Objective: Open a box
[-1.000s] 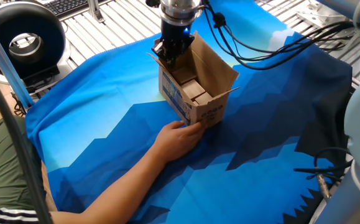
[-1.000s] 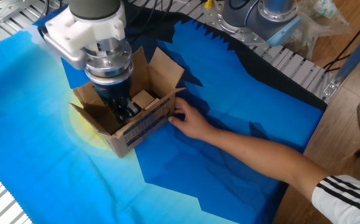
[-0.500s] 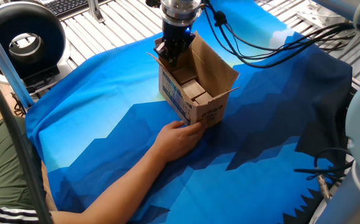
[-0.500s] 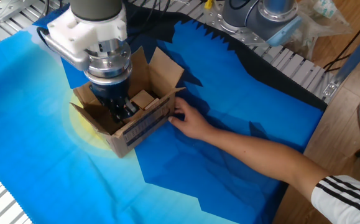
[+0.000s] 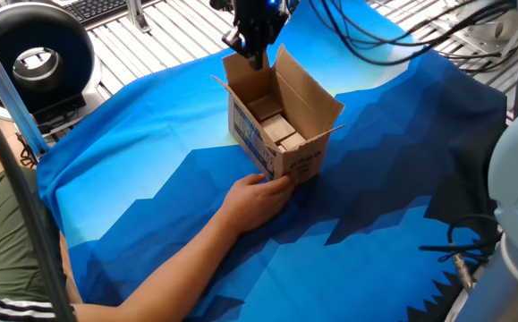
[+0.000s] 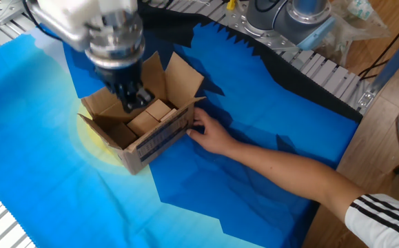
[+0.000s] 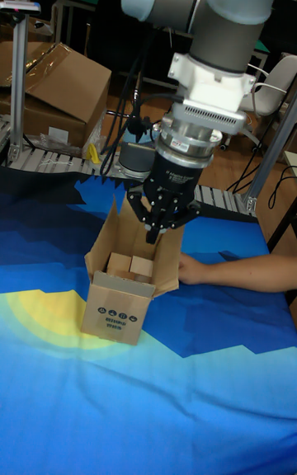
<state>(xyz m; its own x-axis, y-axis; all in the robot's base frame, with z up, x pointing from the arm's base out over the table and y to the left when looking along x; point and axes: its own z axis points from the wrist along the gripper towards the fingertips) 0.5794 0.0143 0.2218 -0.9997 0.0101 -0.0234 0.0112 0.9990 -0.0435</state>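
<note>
The box (image 5: 285, 134) is a small brown carton on the blue cloth, with its top flaps standing up and brown cardboard pieces showing inside. It also shows in the other fixed view (image 6: 147, 134) and in the tall view (image 7: 124, 293), where a printed label faces the camera. My gripper (image 5: 257, 55) hangs just above the box's far flap, its fingers drawn together and holding nothing. The other two views show the gripper (image 6: 134, 102) (image 7: 155, 232) over the open top. A person's hand (image 5: 260, 199) rests against the box's near side.
The person's arm (image 6: 289, 172) reaches across the blue cloth (image 5: 151, 179). A black round device (image 5: 35, 55) sits at the back left. Cables (image 5: 375, 63) trail behind the arm. My own arm's base (image 6: 302, 17) stands at the table's far edge, and a large carton (image 7: 49, 87) beyond the table.
My gripper has risen out of the box's inside to above its flaps. The box and the person's hand have stayed where they were.
</note>
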